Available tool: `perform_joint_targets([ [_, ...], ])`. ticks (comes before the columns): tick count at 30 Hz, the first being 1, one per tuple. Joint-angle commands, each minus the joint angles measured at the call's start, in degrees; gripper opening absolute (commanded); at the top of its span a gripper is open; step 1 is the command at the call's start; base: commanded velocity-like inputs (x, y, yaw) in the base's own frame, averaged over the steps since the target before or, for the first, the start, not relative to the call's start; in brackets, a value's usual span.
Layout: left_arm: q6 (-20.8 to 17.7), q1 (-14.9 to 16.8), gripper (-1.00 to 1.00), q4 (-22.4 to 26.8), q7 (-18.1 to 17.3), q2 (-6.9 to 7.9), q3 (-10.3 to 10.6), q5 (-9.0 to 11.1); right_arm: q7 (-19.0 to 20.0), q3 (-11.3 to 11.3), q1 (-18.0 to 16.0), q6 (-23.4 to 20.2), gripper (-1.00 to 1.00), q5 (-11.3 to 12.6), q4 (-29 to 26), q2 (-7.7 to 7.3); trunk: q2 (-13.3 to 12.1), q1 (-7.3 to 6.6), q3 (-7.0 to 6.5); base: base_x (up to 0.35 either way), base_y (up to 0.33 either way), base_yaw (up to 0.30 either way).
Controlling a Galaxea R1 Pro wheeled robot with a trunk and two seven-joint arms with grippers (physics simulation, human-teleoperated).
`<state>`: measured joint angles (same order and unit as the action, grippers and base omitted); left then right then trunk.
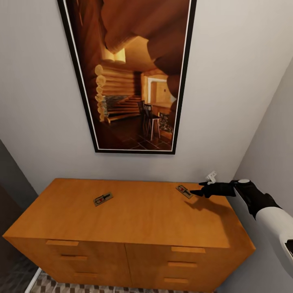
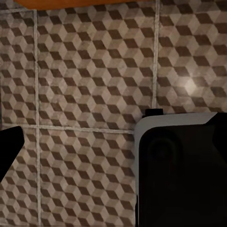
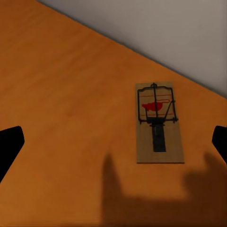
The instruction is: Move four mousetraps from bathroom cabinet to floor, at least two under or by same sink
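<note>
Two mousetraps lie flat on top of the orange-brown cabinet (image 1: 134,219): one left of the middle (image 1: 103,199), one near the back right corner (image 1: 184,191). My right gripper (image 1: 198,192) hovers just right of that second mousetrap, fingers pointing at it. In the right wrist view this mousetrap (image 3: 158,124) shows its red mark and dark metal bar, and the right gripper (image 3: 114,144) is open, with its fingertips (image 3: 9,144) far apart and nothing between them. The left gripper's one visible fingertip (image 2: 7,146) hangs over the bathroom floor (image 2: 85,85), apparently open and empty.
A large black-framed picture (image 1: 134,73) hangs on the wall above the cabinet. A white part of my arm sits behind the right gripper, and a grey side wall (image 1: 272,134) closes the right. Cabinet drawer fronts (image 1: 179,264) face me. A white and black robot part (image 2: 182,170) shows by the left gripper.
</note>
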<state>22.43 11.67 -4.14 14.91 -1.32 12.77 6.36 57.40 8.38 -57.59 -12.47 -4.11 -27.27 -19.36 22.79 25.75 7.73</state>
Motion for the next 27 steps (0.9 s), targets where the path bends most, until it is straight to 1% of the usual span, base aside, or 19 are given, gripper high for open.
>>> perform_joint_targets([
  [1, 0.4, 0.1, 1.00, -0.3, 0.0, -0.04, 0.5, 0.6, 0.2, 0.1, 0.0, -0.5, 1.00, 0.0, -0.1, -0.05, 0.1, 0.03, 0.19, 0.000, 0.000, 0.000],
  [14, 0.4, -0.1, 1.00, -0.3, 0.0, 0.20, 0.5, 0.6, 0.2, -0.1, 0.0, -0.5, 1.00, 0.0, 0.2, -0.15, 0.1, 0.03, 1.02, 0.000, 0.000, 0.000],
  [19, 0.4, -0.2, 1.00, -0.3, 0.0, 0.30, 0.5, 0.6, 0.2, -0.5, 0.0, -0.4, 1.00, 0.0, 0.2, -0.62, 0.1, 0.03, 1.34, 0.000, 0.000, 0.000],
  [23, 0.4, -0.2, 1.00, -0.3, 0.0, 0.33, 0.5, 0.6, 0.3, -1.3, 0.0, -0.4, 1.00, 0.0, 0.2, -0.89, 0.1, 0.03, 1.56, 0.000, 0.000, 0.000],
  [24, 0.4, -0.2, 1.00, -0.3, 0.0, 0.34, 0.5, 0.6, 0.4, -2.0, 0.0, -0.3, 1.00, 0.0, 0.2, -1.05, 0.1, 0.03, 1.58, 0.000, 0.000, 0.000],
  [27, 0.4, -0.3, 1.00, -0.3, 0.0, 0.34, 0.5, 0.6, 0.4, -2.9, 0.0, -0.2, 1.00, 0.0, 0.2, -1.23, 0.1, 0.03, 1.63, 0.000, 0.000, 0.000],
])
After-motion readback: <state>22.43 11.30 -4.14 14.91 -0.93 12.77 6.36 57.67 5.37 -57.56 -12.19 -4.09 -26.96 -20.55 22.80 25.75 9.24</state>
